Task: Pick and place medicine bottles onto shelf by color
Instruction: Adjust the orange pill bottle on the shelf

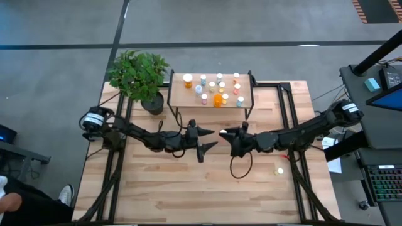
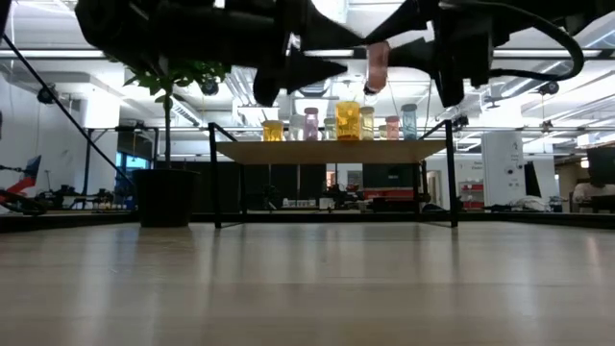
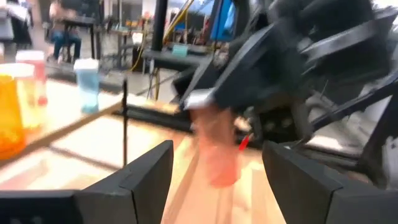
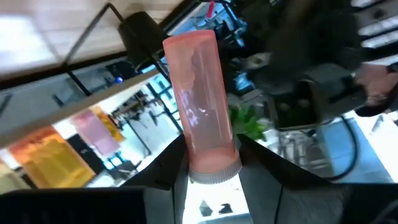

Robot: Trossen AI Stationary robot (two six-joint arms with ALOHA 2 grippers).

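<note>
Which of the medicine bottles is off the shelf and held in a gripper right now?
The pink bottle: the right gripper clamps its cap end in mid-air. The other bottles stand on the shelf, except one small one standing on the table.

potted plant, wooden tabletop and the room around them

a leafy green plant [image 1: 138, 72] in a dark pot [image 1: 152, 103] stands at the far left corner of the light wooden tabletop [image 1: 188, 182]; in the low view its pot [image 2: 166, 198] sits left of centre. grey floor [image 1: 63, 37] surrounds the table. at the right edge sit a backlit keyboard [image 1: 384, 185] and a screen [image 1: 392, 78]. a person's shoe [image 1: 65, 194] shows at lower left.
</note>
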